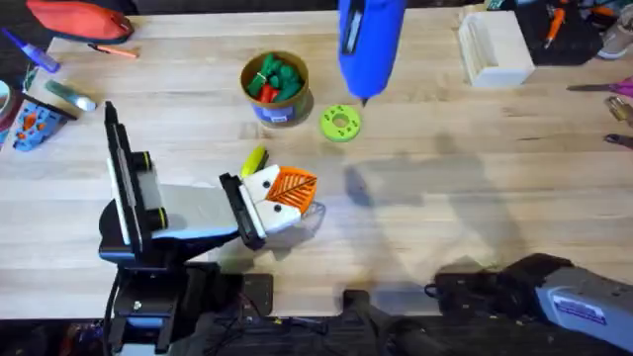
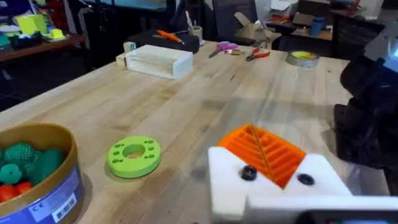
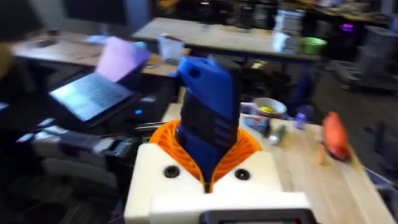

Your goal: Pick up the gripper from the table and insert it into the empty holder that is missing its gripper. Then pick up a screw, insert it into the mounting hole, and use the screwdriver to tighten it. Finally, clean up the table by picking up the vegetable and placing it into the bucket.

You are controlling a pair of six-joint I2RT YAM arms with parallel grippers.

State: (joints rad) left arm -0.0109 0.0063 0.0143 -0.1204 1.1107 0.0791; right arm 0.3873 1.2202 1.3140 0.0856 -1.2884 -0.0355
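step: tighten screw | my right gripper (image 3: pixel 214 214) pinches screwdriver (image 1: pixel 368 44) high above table | left fingers closed on nothing near bucket (image 1: pixel 275 87) | advice: lower tip straight onto the screw, holder steady

Blue screwdriver (image 1: pixel 368 44) above green ring disc (image 1: pixel 341 124)

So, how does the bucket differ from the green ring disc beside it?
The bucket has tall walls, a tan rim and a blue band; the green ring disc is flat and bright green. The bucket holds green and red toy vegetables; the disc holds nothing. Both are round and stand on the table.
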